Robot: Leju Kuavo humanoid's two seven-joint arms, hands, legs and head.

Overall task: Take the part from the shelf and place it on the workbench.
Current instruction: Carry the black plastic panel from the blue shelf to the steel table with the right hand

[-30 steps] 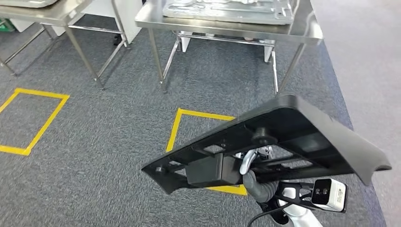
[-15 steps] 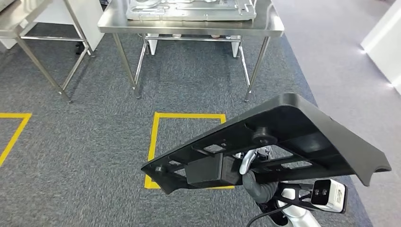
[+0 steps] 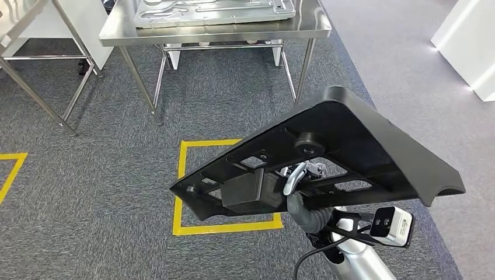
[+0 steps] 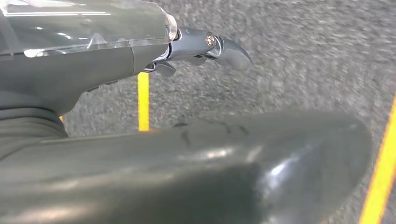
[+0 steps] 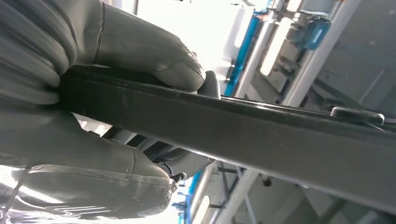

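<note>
A large black plastic part (image 3: pixel 356 137), flat and ribbed on its underside, hangs tilted over the floor at the lower right of the head view. My right hand (image 3: pixel 300 209) grips it from below by one of its ribs. In the right wrist view the thumb and fingers (image 5: pixel 140 51) clamp a black bar of the part (image 5: pixel 280 135). The steel workbench (image 3: pixel 216 34) stands ahead at the top of the head view, with a grey metal panel (image 3: pixel 210 9) lying on it. My left hand (image 4: pixel 201 46) hangs over the carpet, holding nothing, its fingers loosely extended.
A yellow taped square (image 3: pixel 182 175) marks the grey carpet just before the workbench. A second steel table (image 3: pixel 35 87) stands at the far left, with another yellow mark (image 3: pixel 11 169) near it. A white cabinet (image 3: pixel 467 41) stands at the right.
The whole view has swung: workbench and yellow square have slid a little left. The part stays in my right hand, now a little higher in the picture.
</note>
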